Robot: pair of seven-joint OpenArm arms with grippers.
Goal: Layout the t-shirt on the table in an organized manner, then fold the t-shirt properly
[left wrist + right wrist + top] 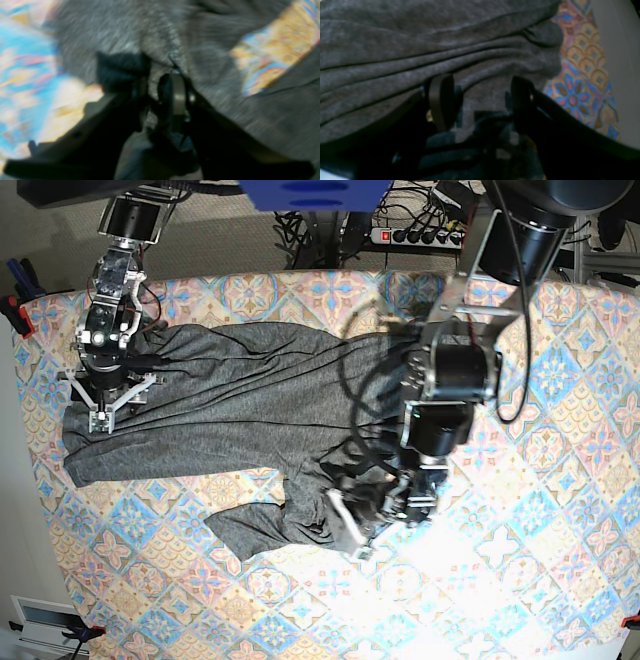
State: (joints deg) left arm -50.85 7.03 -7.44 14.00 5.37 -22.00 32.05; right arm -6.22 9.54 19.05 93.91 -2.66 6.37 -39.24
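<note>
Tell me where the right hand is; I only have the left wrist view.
Observer: The right hand sits on one end of the t-shirt, near the table edge.
Operator: Report its jaws.
Observer: Spread wide, with grey fabric lying beneath them.
Operator: Describe the whole shirt.
Observer: It lies lengthwise across the table, wrinkled, and is bunched up at the left hand.

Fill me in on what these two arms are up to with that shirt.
The two arms are spreading a dark-grey t-shirt over the patterned table. The right claw is at one end of the shirt with its fingers standing wide over wrinkled fabric, gripping nothing. The left claw is at the rumpled other end, fingers close together with a bit of cloth between them. The shirt is still creased and unfolded.
</note>
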